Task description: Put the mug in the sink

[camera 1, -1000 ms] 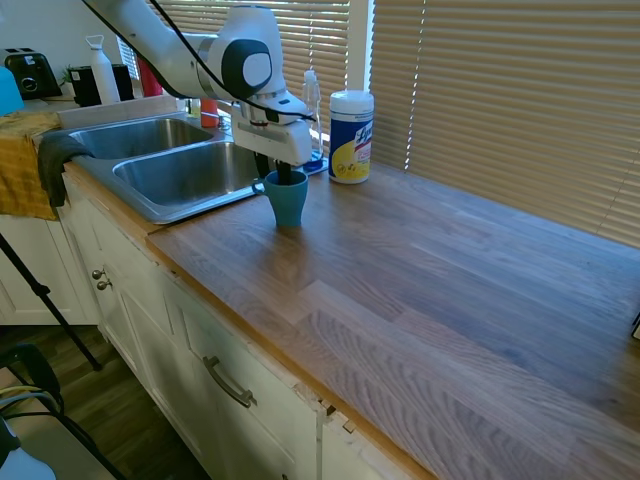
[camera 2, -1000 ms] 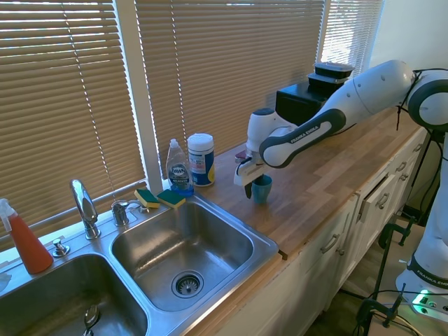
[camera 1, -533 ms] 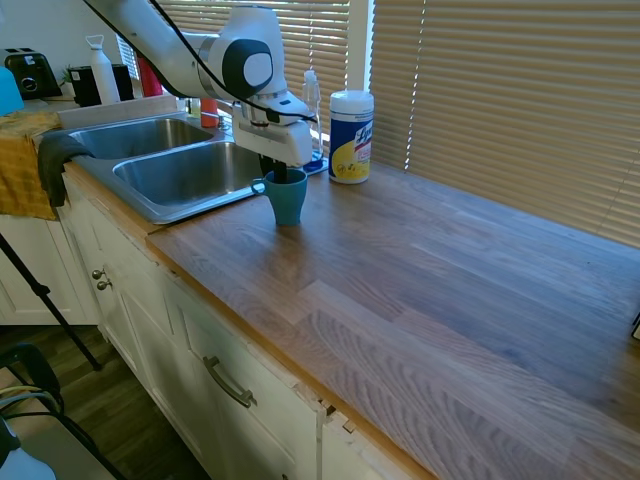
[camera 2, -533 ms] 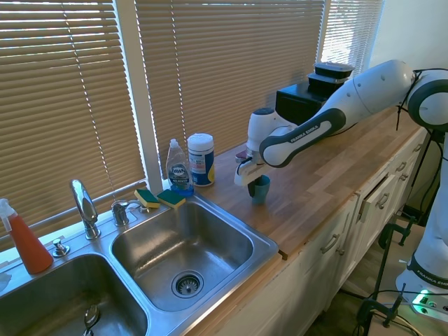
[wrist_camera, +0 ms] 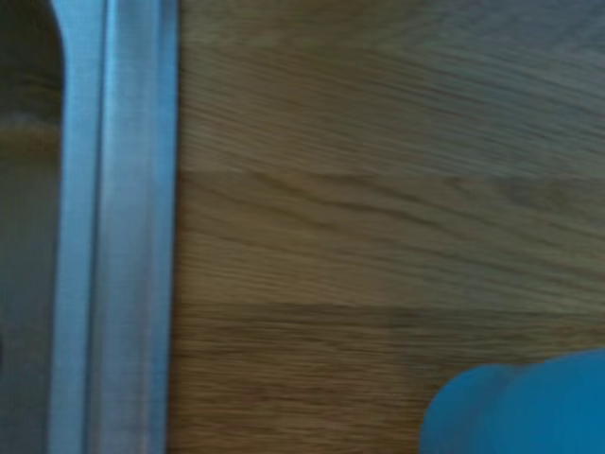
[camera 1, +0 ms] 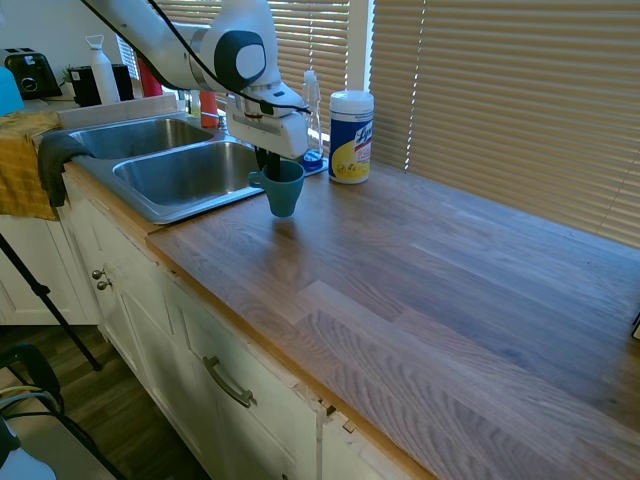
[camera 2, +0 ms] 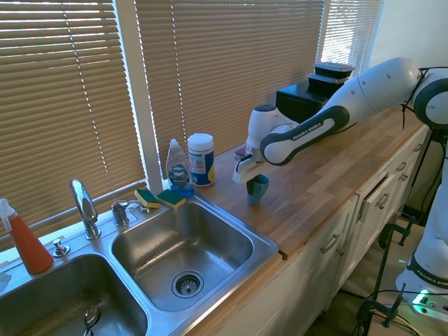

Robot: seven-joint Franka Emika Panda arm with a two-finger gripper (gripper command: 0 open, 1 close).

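While the claw (camera 1: 277,166) grips the mug (camera 1: 284,190) by its rim, the mug hangs slightly tilted just above the desk (camera 1: 420,280) beside the sink (camera 1: 165,175). From the opposite side, bare wood separates mug (camera 2: 257,189) from basin (camera 2: 183,245). The wrist view shows the sink's steel rim (wrist_camera: 113,227) beside open wood.

"FRANKA EMIKA" on robot arm (camera 2: 308,128); "DAWN" on dish soap bottle; other labels not clearly readable

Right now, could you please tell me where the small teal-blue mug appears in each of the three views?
First exterior view: small teal-blue mug upper left of centre, held by the pincer.
Second exterior view: right of centre.
Wrist view: blurred blue shape at the bottom right corner.
Shared landmark: the stainless steel sink rim beside it.
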